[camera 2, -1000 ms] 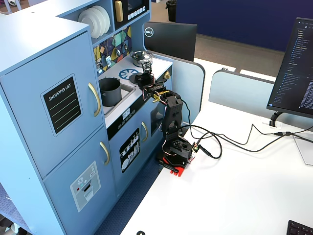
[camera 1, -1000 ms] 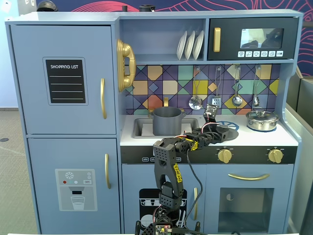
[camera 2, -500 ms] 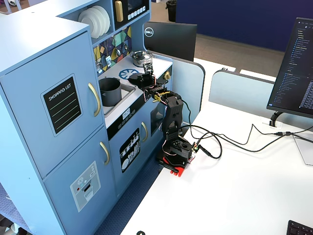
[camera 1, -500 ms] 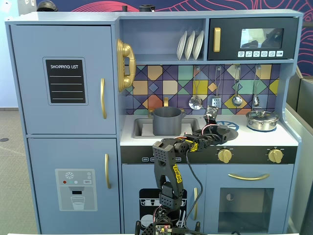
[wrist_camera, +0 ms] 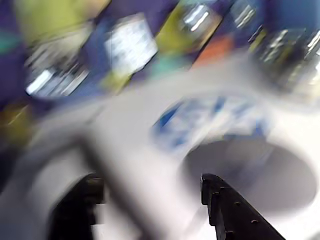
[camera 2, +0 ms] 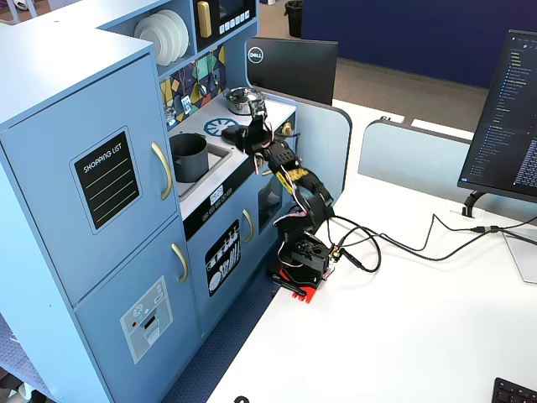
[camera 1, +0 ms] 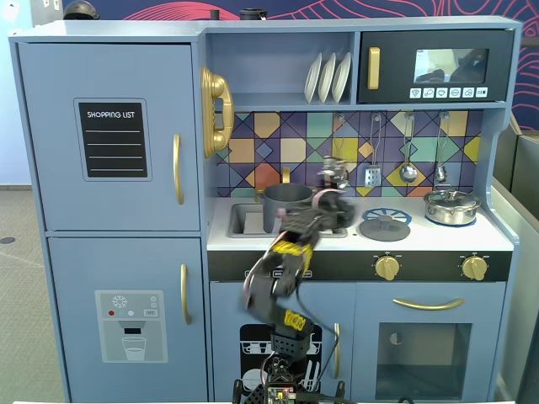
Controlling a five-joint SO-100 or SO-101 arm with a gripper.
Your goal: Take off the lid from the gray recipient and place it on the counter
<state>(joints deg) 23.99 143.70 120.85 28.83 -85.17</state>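
The matte dark-gray pot point(camera 1: 286, 206) stands uncovered in the sink cut-out, also in the other fixed view point(camera 2: 190, 157). The dark-gray lid point(camera 1: 385, 225) with its knob lies flat on the blue burner mark on the white counter point(camera 1: 421, 239), apart from the pot. It also shows in the other fixed view point(camera 2: 225, 127). In the blurred wrist view the lid point(wrist_camera: 255, 172) is a gray disc to the right. My gripper point(camera 1: 333, 202) point(camera 2: 254, 122) hovers between pot and lid. In the wrist view the gripper point(wrist_camera: 150, 182) is open and empty, with bare counter between the jaws.
A shiny silver pot point(camera 1: 451, 206) with a glass lid sits on the counter's right end. Utensils point(camera 1: 408, 168) hang on the tiled back wall above the counter. The sink point(camera 1: 242, 220) is left of the gripper. Cables point(camera 2: 394, 239) run across the white desk.
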